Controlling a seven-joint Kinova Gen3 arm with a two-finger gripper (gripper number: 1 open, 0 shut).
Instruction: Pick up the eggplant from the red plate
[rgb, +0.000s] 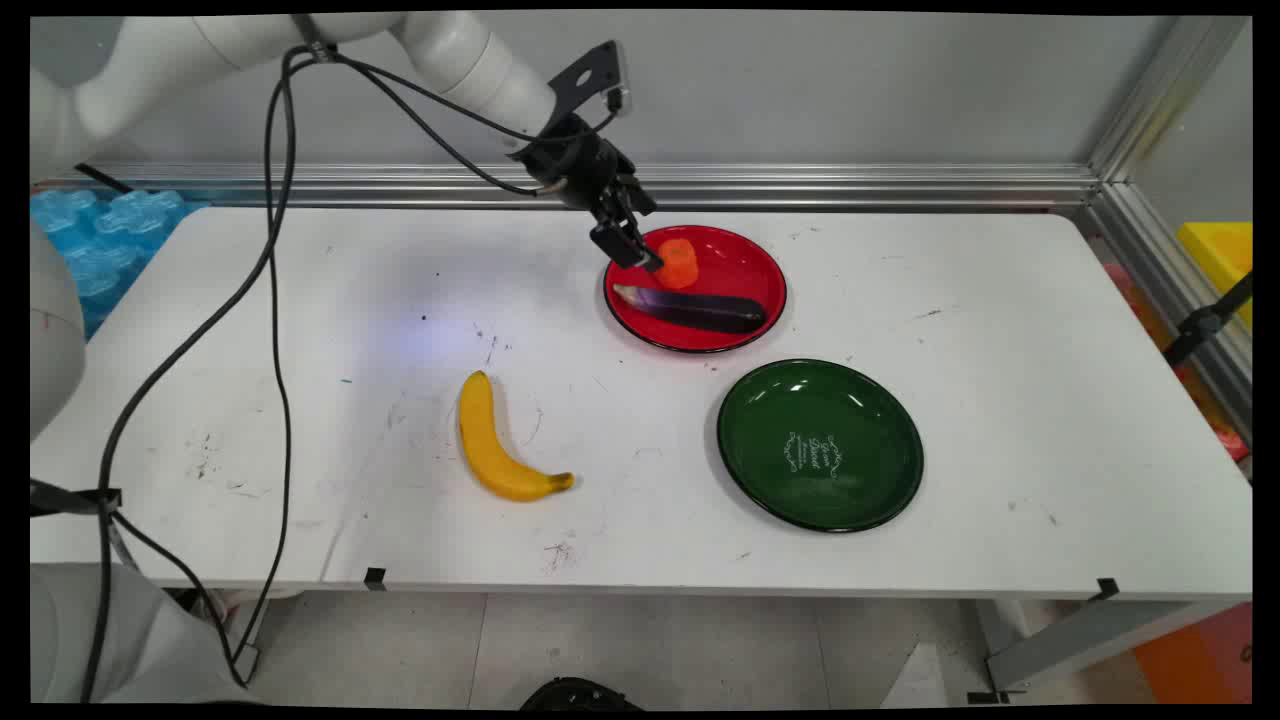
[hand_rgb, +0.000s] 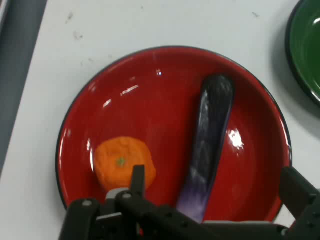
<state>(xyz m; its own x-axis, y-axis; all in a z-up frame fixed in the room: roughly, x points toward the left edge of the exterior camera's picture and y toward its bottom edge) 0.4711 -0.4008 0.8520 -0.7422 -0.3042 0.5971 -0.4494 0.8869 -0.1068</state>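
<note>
Gripper (rgb: 640, 255) well above the far left rim of the red plate (rgb: 745, 262), jaws spread wide and holding nothing, one tip near the orange (rgb: 679, 262). Orange partly masked by that finger in the main view; contact hard to make out. Dark eggplant (rgb: 700, 310) lying across the plate's near half, its near end cut off behind the linkage in the hand view. Green plate (rgb: 820, 445) near right, banana (rgb: 495, 440) left on the table (rgb: 1000, 400).
</note>
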